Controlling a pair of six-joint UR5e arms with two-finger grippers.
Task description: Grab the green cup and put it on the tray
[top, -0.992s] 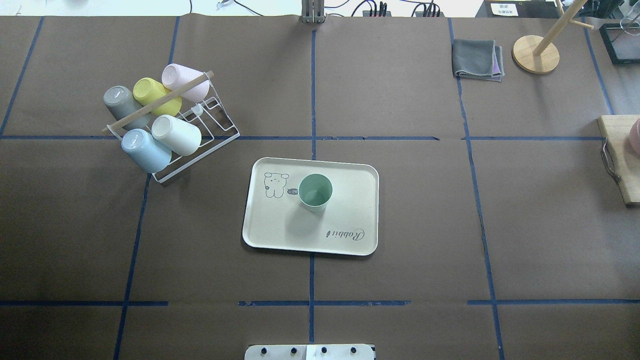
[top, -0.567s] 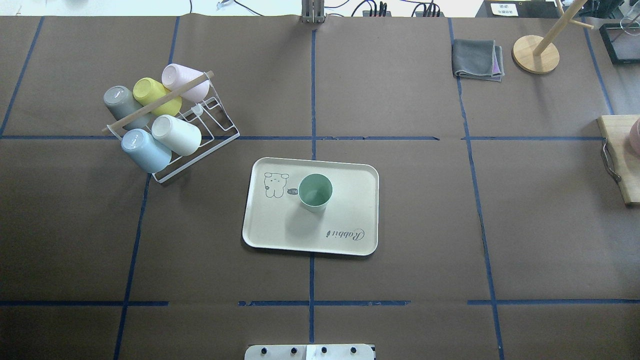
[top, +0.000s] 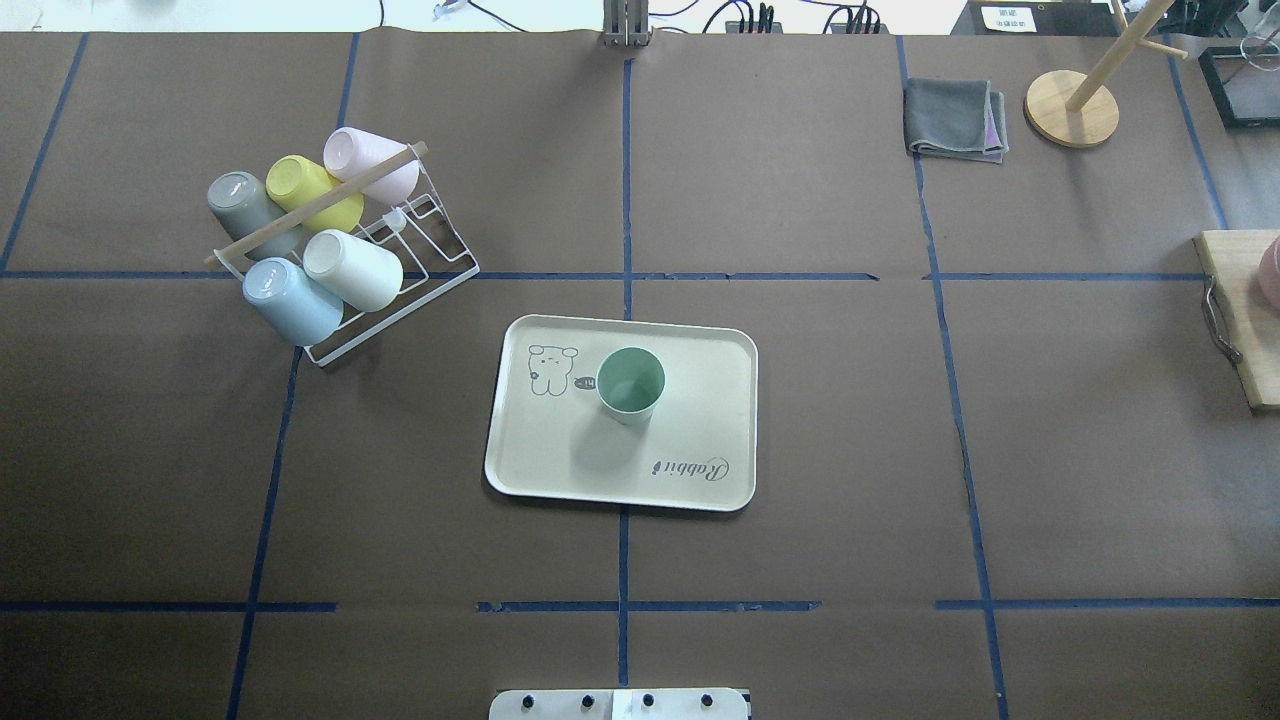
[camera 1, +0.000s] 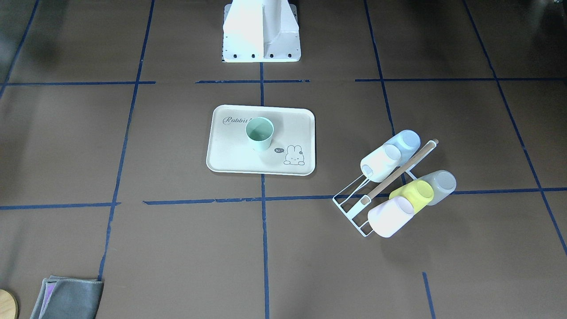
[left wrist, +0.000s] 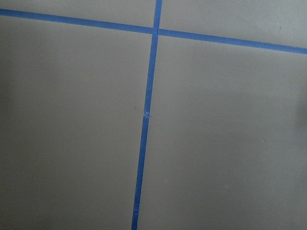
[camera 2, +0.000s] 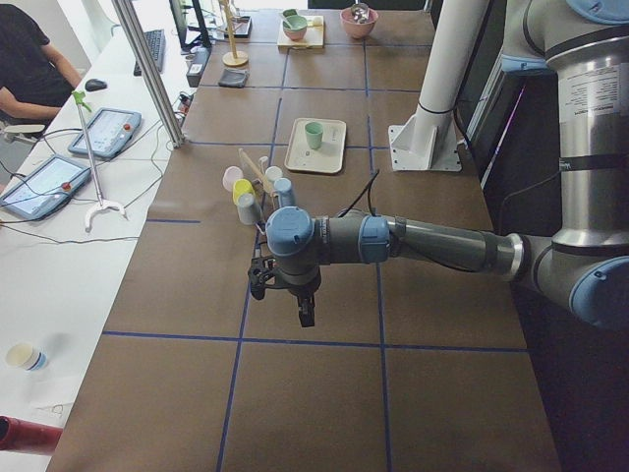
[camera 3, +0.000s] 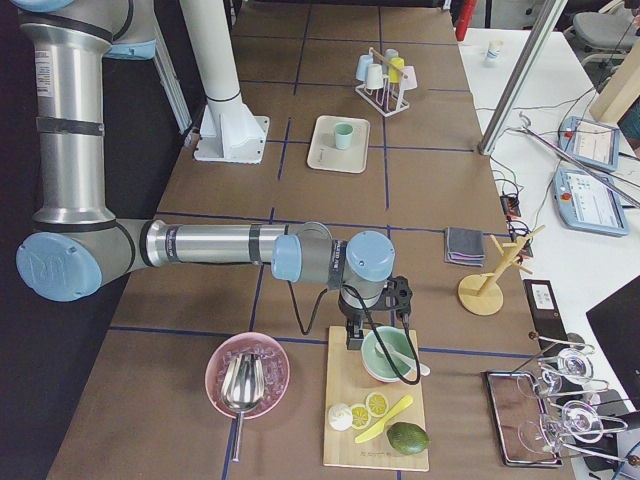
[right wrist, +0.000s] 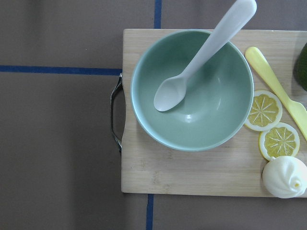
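Observation:
The pale mint-green cup (top: 630, 383) stands upright, mouth up, on the cream tray (top: 700, 400) in the middle of the table, near the rabbit drawing; it also shows in the front-facing view (camera 1: 259, 133) on the tray (camera 1: 230, 153). Neither gripper is near it. My left gripper (camera 2: 305, 313) hangs over bare table at the robot's left end, seen only in the exterior left view; it is open. My right gripper (camera 3: 355, 340) hangs over a wooden board at the other end; it is open too.
A white wire rack (top: 400, 250) holds several cups, among them a yellow-green one (top: 305, 190) and a light blue one (top: 290, 300). A grey cloth (top: 955, 118) and a wooden stand (top: 1072, 108) sit far right. The board (right wrist: 144, 172) carries a green bowl (right wrist: 211, 115) with a spoon.

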